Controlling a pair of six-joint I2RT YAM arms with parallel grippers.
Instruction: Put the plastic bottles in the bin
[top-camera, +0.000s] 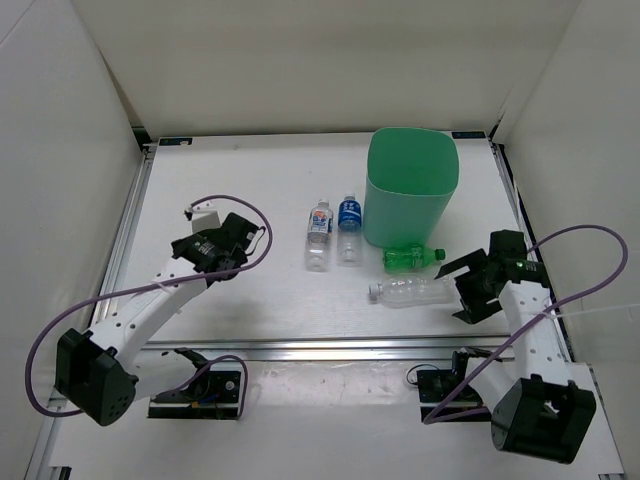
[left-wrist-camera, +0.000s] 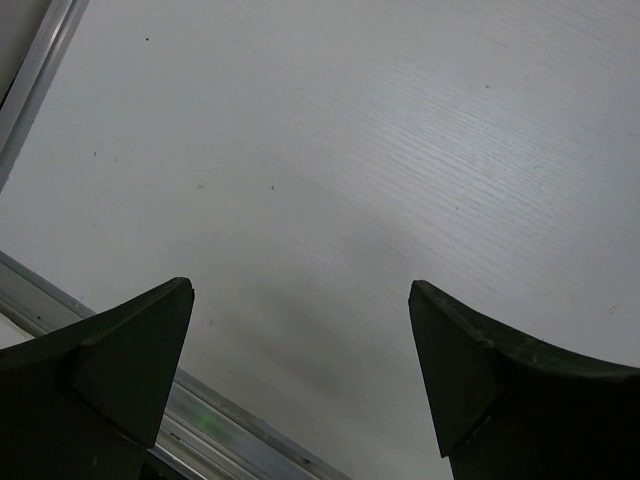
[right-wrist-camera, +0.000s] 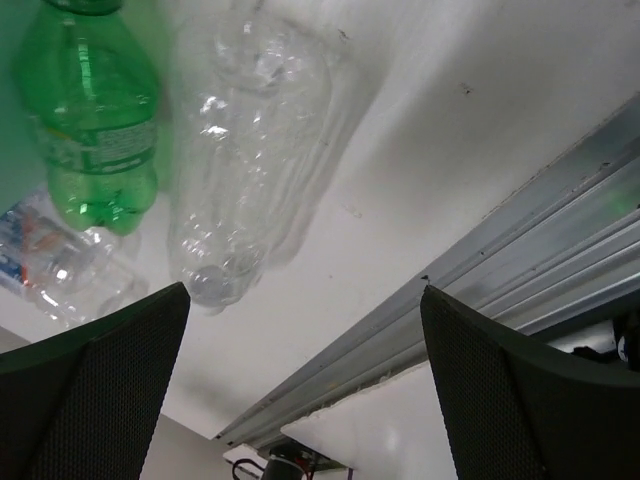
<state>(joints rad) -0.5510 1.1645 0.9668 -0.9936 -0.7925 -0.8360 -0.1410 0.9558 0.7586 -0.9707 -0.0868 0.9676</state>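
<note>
Right of centre, the plain clear bottle (top-camera: 410, 291) lies on the tabletop (top-camera: 250, 180) below the bin (top-camera: 405, 210), not yet picked. The green bottle (top-camera: 412, 258) lies just above it, and two labelled bottles (top-camera: 318, 235) lie further left. The right hand (top-camera: 458, 292), wide open and empty, faces the clear one. It likely needs to advance and close without knocking the green one. The left hand (top-camera: 243, 252) gapes empty too.
</note>
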